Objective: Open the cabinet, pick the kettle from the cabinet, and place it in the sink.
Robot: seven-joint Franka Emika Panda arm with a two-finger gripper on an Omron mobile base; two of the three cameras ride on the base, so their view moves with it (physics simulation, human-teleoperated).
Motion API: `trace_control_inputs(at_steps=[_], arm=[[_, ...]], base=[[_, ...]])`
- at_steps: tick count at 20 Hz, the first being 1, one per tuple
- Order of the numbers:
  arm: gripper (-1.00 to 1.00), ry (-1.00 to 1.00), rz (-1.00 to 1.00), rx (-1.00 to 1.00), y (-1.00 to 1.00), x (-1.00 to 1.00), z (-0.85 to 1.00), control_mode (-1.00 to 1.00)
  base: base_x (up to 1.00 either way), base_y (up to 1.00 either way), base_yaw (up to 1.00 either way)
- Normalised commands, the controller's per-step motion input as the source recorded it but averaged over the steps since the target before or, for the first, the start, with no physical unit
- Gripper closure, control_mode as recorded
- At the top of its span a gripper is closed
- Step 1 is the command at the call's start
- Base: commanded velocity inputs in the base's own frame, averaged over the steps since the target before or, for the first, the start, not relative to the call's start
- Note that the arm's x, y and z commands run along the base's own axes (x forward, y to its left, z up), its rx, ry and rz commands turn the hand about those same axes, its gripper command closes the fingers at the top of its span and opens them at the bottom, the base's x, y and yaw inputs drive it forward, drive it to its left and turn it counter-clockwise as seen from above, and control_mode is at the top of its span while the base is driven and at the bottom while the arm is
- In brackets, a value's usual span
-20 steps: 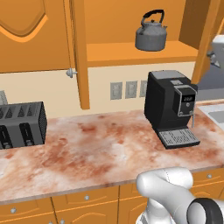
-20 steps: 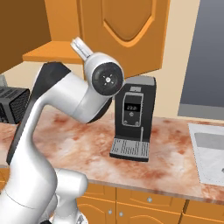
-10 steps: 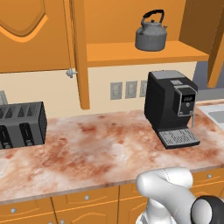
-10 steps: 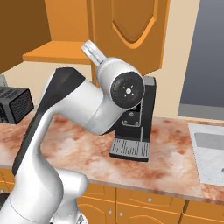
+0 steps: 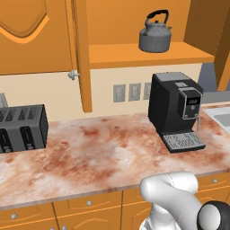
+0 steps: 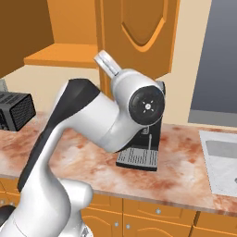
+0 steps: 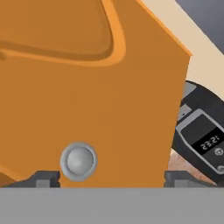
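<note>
Kettle small, squat, dull grey metal, with a thin black handle arched over the lid and a short spout on its right side as the left base view has it; it stands upright on the open shelf of the cabinet, toward the shelf's right half, with bare shelf on either side. Its spout points right along the shelf, so spout-to-body runs roughly parallel to the shelf's front edge. Cabinet is orange-brown wood; both doors swung outward, the left one showing an arched raised panel and a small round silver knob at its lower edge. Below the shelf, a black boxy coffee machine sits on the reddish marble counter, with a dark toaster well apart at the counter's left end. Sink is a light grey bowl set in the counter at the right; what shows of it holds nothing. In the hand view the gripper is spread wide, its two dark tips far apart and holding nothing, close up to the right cabinet door, whose silver knob sits just beside the left tip.
</note>
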Motion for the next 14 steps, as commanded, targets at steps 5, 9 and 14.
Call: trace_control_inputs(at_steps=[5, 9, 14], arm=[[-1.0, 0.0, -0.09, -0.01, 0.02, -0.57, -0.08, -1.0], [-1.0, 0.0, -0.16, -0.02, 0.2, -0.49, -0.04, -1.0], [-1.0, 0.01, -0.21, -0.01, 0.36, -0.33, 0.0, -1.0]], base=[[0.0, 0.0, 0.0], [0.0, 0.0, 0.0], [0.0, 0.0, 0.0]])
